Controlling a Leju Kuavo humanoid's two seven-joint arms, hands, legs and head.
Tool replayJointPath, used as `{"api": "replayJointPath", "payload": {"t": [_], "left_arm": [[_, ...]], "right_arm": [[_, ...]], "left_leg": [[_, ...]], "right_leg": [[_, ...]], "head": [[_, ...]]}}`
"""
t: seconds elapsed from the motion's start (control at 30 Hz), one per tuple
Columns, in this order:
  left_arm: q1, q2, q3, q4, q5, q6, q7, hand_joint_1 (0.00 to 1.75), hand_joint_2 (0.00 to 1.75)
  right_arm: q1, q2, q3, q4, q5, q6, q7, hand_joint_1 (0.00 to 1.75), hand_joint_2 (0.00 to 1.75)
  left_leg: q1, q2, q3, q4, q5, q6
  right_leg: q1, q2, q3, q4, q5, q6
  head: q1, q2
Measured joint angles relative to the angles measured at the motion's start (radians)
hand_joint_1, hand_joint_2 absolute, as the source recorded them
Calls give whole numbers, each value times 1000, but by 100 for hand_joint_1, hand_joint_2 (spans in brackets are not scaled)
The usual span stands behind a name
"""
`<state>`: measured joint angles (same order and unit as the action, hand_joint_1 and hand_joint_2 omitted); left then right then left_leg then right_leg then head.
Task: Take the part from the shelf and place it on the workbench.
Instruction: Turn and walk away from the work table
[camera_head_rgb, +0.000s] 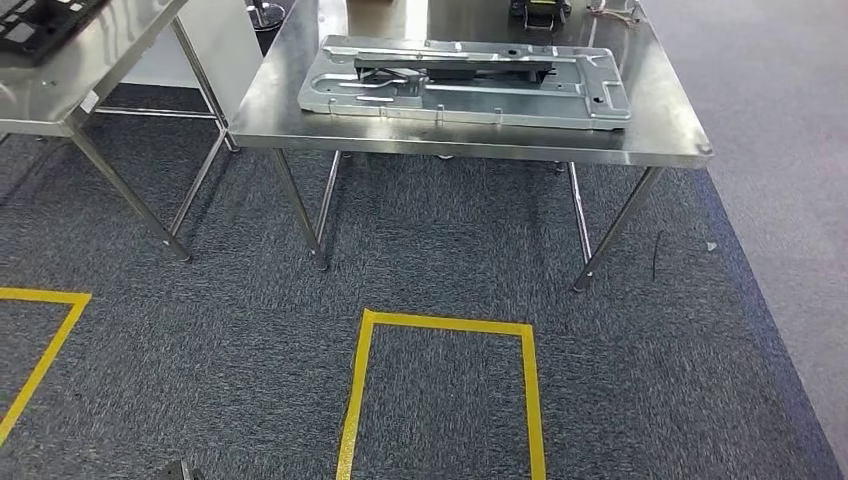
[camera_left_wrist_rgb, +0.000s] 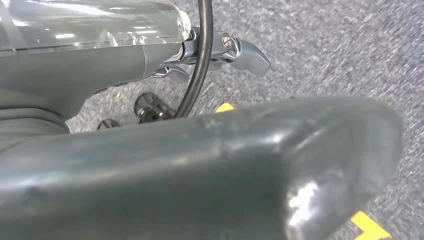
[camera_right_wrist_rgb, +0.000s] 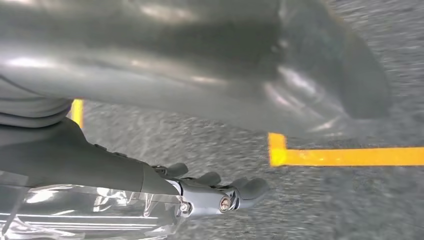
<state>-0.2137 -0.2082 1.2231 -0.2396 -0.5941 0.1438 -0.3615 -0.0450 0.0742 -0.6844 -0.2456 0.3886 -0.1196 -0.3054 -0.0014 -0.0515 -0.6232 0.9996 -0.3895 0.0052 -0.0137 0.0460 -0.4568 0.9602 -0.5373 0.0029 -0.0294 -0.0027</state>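
Left hand (camera_left_wrist_rgb: 220, 50): grey moulded palm cover, thick glossy grey thumb (camera_left_wrist_rgb: 280, 165) with worn, scuffed sheen. Darker metallic fingers (camera_left_wrist_rgb: 250, 56), silver screw at pivot. Black cable (camera_left_wrist_rgb: 200, 60) runs across hand. Clear plastic film (camera_left_wrist_rgb: 95, 22) wraps forearm end.

Right hand (camera_right_wrist_rgb: 210, 192): same build. Grey ribbed cover (camera_right_wrist_rgb: 35, 112), broad glossy grey thumb (camera_right_wrist_rgb: 210, 65), dark rounded fingers (camera_right_wrist_rgb: 250, 189), silver screws at pivots. Crinkled clear film (camera_right_wrist_rgb: 85, 212) over wrist.

A large, flat, stamped sheet-metal part (camera_head_rgb: 465, 82), silver-grey with a dark bracket on top, lay flat on the stainless-steel workbench (camera_head_rgb: 300, 125), near its front edge.
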Motion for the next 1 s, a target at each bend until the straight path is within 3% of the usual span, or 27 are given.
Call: {"api": "replayJointPath", "payload": {"t": [0.07,0.17,0.2,0.23,0.3,0.37,0.4,0.43,0.5,0.57,0.63,0.67,0.7,0.73,0.77,0.8,0.87,0.93,0.97,1.0], "left_arm": [[3,3,-5,-1,10,3,2,0,0],[6,3,-12,-1,23,5,6,0,0],[8,3,-14,-1,25,6,6,0,0],[9,3,-16,-1,28,8,7,0,0],[12,3,-20,-1,30,12,7,0,0],[12,3,-25,-2,30,16,7,0,0],[11,3,-28,-3,30,18,7,0,0],[11,4,-30,-3,30,19,8,0,0],[13,4,-31,-4,31,20,8,0,0],[14,3,-32,-4,33,21,10,0,0],[12,1,-34,-4,36,22,11,0,0],[11,1,-35,-4,37,23,11,0,0],[12,1,-36,-4,38,23,12,0,0],[13,1,-37,-4,39,23,12,0,0],[14,1,-37,-4,39,23,12,0,0],[14,0,-38,-4,40,23,12,0,0],[14,-1,-41,-4,40,23,13,0,0],[11,-2,-44,-4,40,23,14,0,0],[11,-2,-46,-4,41,23,15,0,0],[12,-1,-48,-4,42,23,16,0,0]], "right_arm": [[1,1,0,5,19,-7,38,0,0],[7,1,0,11,37,-10,72,0,0],[7,0,0,12,41,-9,79,0,0],[8,0,0,14,44,-7,84,0,0],[7,0,0,15,51,0,90,0,0],[6,0,0,16,59,8,95,0,0],[5,0,0,17,63,11,97,0,0],[4,0,0,17,67,13,99,0,0],[0,0,1,18,74,13,104,0,0],[-4,0,1,19,81,14,109,0,0],[-3,-1,2,21,89,15,114,0,0],[-2,-1,2,22,93,15,118,0,0],[-1,-1,3,23,97,15,122,0,0],[0,-1,4,24,100,15,126,0,0],[1,-1,5,24,103,15,128,0,0],[2,-2,6,25,105,15,130,0,0],[2,-3,7,26,108,15,131,0,0],[1,-4,8,28,113,15,138,0,0],[-1,-4,9,29,118,15,144,0,0],[-2,-4,11,29,124,15,151,0,0]], "left_leg": [[2,8,-20,39,-32,-11],[8,37,-92,230,-149,-26],[10,42,-106,281,-169,-30],[11,45,-103,299,-169,-32],[11,56,-37,214,-126,-28],[4,91,51,74,-92,-14],[-1,105,77,29,-87,-6],[-5,112,87,7,-89,2],[-4,98,85,-4,-85,14],[4,82,84,-16,-75,28],[6,65,81,-21,-67,38],[6,55,77,-20,-65,40],[6,45,75,-19,-64,41],[6,33,73,-17,-63,41],[7,21,73,-13,-64,39],[8,8,72,-8,-66,37],[8,-14,65,7,-71,28],[9,-33,51,19,-72,14],[10,-44,44,22,-70,5],[12,-55,40,21,-66,-2]], "right_leg": [[-3,-23,-5,-4,11,-14],[0,-59,-23,2,21,-25],[2,-71,-30,6,23,-25],[3,-81,-36,10,24,-25],[5,-101,-41,16,23,-24],[9,-119,-41,19,22,-20],[11,-128,-40,20,20,-15],[13,-138,-40,21,20,-11],[15,-153,-38,21,18,0],[14,-124,-50,52,-8,10],[7,-72,-100,161,-73,16],[4,-58,-135,232,-104,19],[1,-53,-162,287,-120,22],[-1,-51,-177,312,-117,25],[-4,-49,-173,299,-93,27],[-8,-44,-153,250,-55,30],[-15,-6,-102,127,10,32],[-17,31,-82,67,25,28],[-15,37,-81,60,21,24],[-15,27,-82,59,23,17]], "head": [[-1,0],[-1,0],[-1,0],[-1,0],[-1,0],[-1,0],[-1,0],[-1,0],[-1,0],[-1,0],[-1,0],[-1,0],[-1,0],[-1,0],[-1,0],[-1,0],[-1,0],[-1,0],[-1,0],[-1,0]]}}
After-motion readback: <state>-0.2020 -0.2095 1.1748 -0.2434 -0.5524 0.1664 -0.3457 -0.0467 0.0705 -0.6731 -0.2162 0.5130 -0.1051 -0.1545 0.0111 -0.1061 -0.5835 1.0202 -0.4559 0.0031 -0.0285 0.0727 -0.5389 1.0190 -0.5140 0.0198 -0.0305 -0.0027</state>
